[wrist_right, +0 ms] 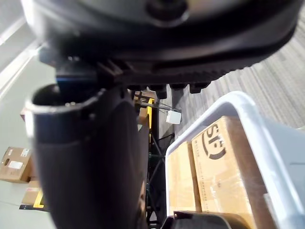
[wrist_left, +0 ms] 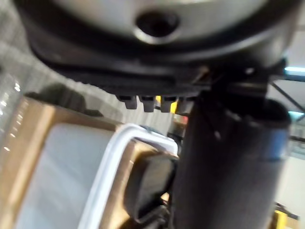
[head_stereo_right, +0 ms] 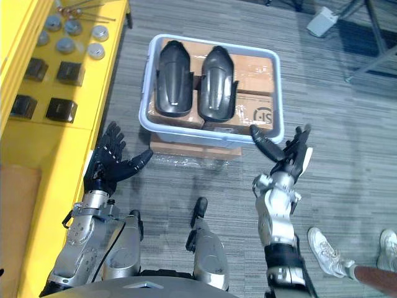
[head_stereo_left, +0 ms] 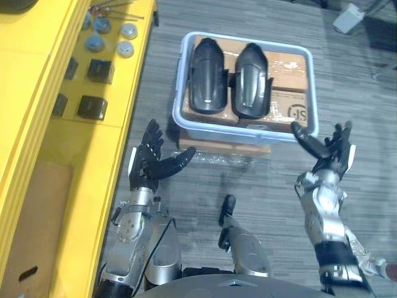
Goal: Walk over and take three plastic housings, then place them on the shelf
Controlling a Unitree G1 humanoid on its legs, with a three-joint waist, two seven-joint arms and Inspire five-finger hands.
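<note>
I see two black plastic housings [head_stereo_left: 208, 76] lying side by side on cardboard boxes [head_stereo_left: 286, 65] inside a pale blue bin [head_stereo_left: 211, 129] on the floor. My left hand [head_stereo_left: 149, 162] hovers just short of the bin's near left corner, fingers [head_stereo_left: 153, 135] straight and spread, holding nothing. My right hand [head_stereo_left: 329, 155] is raised by the near right corner, likewise splayed and empty. The yellow shelf [head_stereo_left: 37, 124] runs along my left, carrying small black blocks [head_stereo_left: 92, 107] and round grey caps [head_stereo_left: 126, 48]

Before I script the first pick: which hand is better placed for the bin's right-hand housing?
Probably the right hand: open, at the bin's near right corner, nearest that housing. The left hand, also open, hangs short of the bin.
</note>
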